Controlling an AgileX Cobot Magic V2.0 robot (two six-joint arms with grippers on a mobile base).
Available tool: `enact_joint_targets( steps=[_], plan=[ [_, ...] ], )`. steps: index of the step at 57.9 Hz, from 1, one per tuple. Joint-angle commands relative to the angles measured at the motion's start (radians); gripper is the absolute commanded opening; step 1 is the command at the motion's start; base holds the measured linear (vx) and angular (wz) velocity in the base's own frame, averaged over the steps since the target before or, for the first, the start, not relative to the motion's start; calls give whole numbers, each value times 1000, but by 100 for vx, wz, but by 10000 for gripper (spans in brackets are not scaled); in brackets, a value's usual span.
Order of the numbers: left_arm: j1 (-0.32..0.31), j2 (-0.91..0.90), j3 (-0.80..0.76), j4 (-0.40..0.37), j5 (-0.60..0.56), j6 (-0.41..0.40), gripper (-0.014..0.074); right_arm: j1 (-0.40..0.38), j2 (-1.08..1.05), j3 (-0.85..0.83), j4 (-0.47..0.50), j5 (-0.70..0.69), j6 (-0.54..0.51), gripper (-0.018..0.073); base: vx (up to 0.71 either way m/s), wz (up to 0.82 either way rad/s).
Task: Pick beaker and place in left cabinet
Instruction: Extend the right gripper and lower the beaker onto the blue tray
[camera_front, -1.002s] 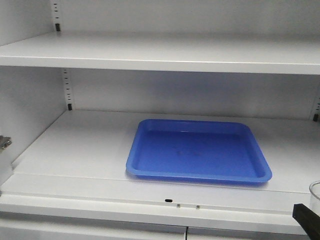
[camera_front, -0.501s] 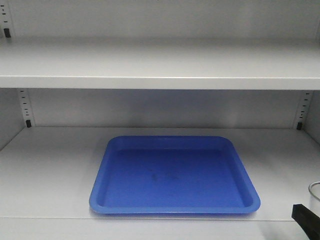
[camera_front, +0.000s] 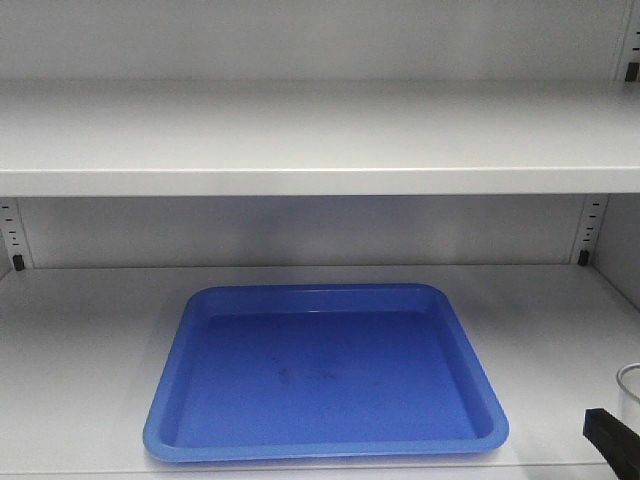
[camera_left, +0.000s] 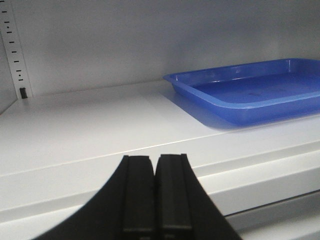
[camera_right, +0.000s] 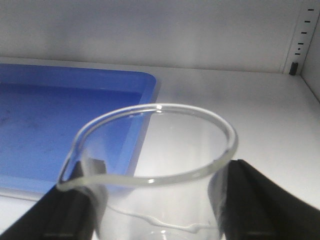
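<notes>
Gripping the beaker (camera_right: 165, 150) tight, the right end effector (camera_right: 155, 210) sits near the front right corner of the lower shelf (camera_front: 80, 340) in the left cabinet (camera_front: 300, 230), beside the blue tray (camera_front: 325, 375). The left end effector (camera_left: 155, 195) is squeezed shut on nothing, by the shelf's front edge

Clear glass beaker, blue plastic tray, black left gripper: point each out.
clear glass beaker (camera_right: 150, 181), right wrist view, near rim.
blue plastic tray (camera_front: 325, 375), front-facing view, bare floor.
black left gripper (camera_left: 155, 167), left wrist view, seam between closed fingertips.
</notes>
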Motion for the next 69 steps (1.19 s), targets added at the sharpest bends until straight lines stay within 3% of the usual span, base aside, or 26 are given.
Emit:
enact_joint_targets(
  steps=[1, 11, 25, 34, 43, 49, 58, 69],
  plan=[
    [-6, -19, 16, -8, -83, -3, 1, -3, -5, -31, -10, -70, -5, -4, 1, -3],
    [-6, -19, 16, -8, -83, -3, 1, -3, 22, -31, -9, -188, -4, -4, 0, 0],
    [-6, -19, 16, -8, -83, -3, 1, -5, 316, -50, 7, -693, -89, -4, 0, 0],
    [-6, -19, 16, -8, -83, -3, 1, -5, 610, -171, 109, -917, -115, -4, 0, 0],
    [-6, -19, 16, -8, -83, -3, 1, -2, 848, -369, 47, -942, -112, -4, 0, 0],
    [-6, -19, 16, -8, -83, -3, 1, -2, 953, -490, -26, -931, -18, -4, 0, 0],
    [-6, -19, 16, -8, -83, -3, 1, -2, 1064, -625, -142, -827, 21, -3, 0, 0],
    [-6, -19, 16, -8, -83, -3, 1, -3, 1082, -652, -142, -766, 35, 11, 0, 0]
  ],
)
